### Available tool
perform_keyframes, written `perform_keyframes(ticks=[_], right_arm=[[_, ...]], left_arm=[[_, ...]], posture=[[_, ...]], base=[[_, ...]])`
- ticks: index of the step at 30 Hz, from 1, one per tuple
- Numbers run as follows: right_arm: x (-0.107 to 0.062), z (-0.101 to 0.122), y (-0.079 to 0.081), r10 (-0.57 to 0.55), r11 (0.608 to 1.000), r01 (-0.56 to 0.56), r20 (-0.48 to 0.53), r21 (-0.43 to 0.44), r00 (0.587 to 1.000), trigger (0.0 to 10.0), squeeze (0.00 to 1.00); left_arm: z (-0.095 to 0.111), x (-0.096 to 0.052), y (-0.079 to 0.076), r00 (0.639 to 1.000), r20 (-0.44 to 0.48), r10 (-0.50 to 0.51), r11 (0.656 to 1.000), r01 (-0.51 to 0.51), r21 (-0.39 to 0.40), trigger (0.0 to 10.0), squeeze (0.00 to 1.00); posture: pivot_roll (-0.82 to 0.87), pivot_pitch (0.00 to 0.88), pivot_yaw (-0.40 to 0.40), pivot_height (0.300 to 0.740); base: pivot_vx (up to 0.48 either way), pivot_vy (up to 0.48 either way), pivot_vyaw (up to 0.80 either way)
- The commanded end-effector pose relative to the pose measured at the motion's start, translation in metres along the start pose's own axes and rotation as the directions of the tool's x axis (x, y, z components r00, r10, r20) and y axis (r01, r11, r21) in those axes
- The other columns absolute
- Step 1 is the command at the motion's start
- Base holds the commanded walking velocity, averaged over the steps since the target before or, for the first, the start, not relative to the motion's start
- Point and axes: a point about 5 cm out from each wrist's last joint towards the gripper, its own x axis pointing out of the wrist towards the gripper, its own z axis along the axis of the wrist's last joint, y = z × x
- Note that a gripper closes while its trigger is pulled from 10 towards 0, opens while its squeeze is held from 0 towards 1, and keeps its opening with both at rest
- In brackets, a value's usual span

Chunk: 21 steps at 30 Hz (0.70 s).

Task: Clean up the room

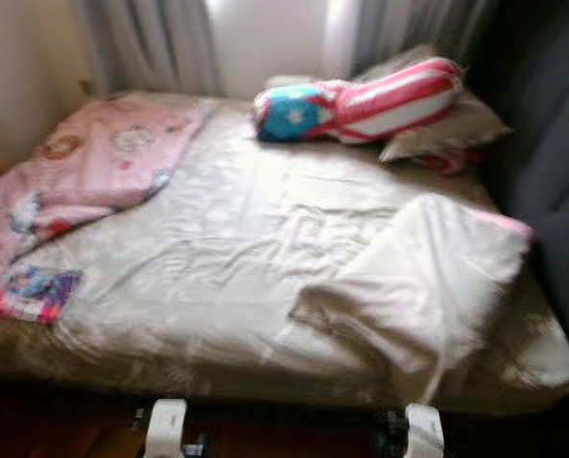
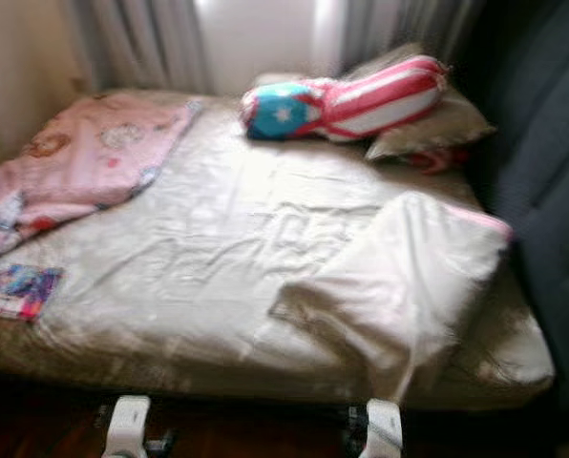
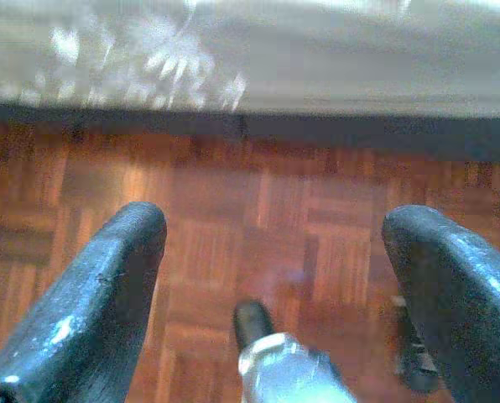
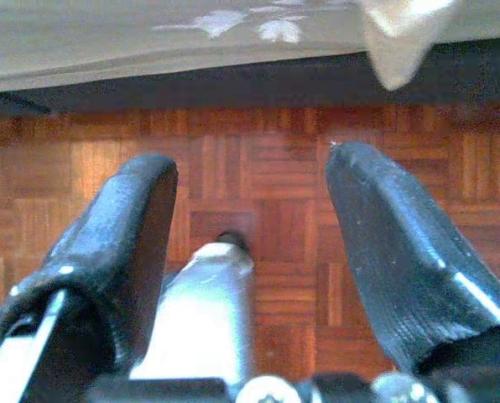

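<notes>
Grippers hang low at the bed's near side, left gripper [image 3: 271, 252] and right gripper [image 4: 250, 227] both spread wide and empty over parquet. We judge we're approaching; next we must reach the folded white blanket [image 1: 428, 286], then the pink quilt [image 1: 94, 162] farther back.

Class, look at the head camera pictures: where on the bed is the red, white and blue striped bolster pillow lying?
The striped bolster pillow lies at the far end of the bed, right of centre, leaning on a beige pillow before the curtains.
</notes>
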Motion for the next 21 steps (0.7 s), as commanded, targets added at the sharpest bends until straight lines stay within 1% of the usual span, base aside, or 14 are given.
perform_keyframes(ticks=[1,9,11,21], right_arm=[[-0.0009,0.0015,-0.0080,-0.021,1.000,0.021,-0.002,-0.006,1.000,10.0,0.00],[-0.0009,0.0019,-0.0080,-0.020,1.000,0.020,0.000,-0.004,1.000,10.0,0.00],[-0.0009,0.0031,-0.0078,-0.018,1.000,0.018,0.013,-0.002,1.000,10.0,0.00],[-0.0006,0.0032,-0.0061,-0.014,1.000,0.014,0.014,0.003,1.000,10.0,0.00]], left_arm=[[-0.0032,-0.0002,-0.0083,1.000,-0.015,-0.016,1.000,0.016,-0.014,10.0,0.00],[-0.0038,-0.0005,-0.0080,1.000,-0.015,-0.014,1.000,0.014,-0.016,10.0,0.00],[-0.0047,-0.0008,-0.0077,1.000,-0.018,-0.013,1.000,0.013,-0.018,10.0,0.00],[-0.0078,-0.0015,-0.0066,0.999,-0.034,-0.004,0.999,0.003,-0.032,10.0,0.00]], posture=[[-0.07,0.000,-0.038,0.740],[-0.07,0.000,-0.039,0.740],[-0.07,0.000,-0.040,0.740],[-0.07,0.000,-0.037,0.740]], base=[[0.000,0.000,-0.76],[0.000,0.000,-0.75],[0.000,0.000,0.00],[0.000,0.000,0.00]])
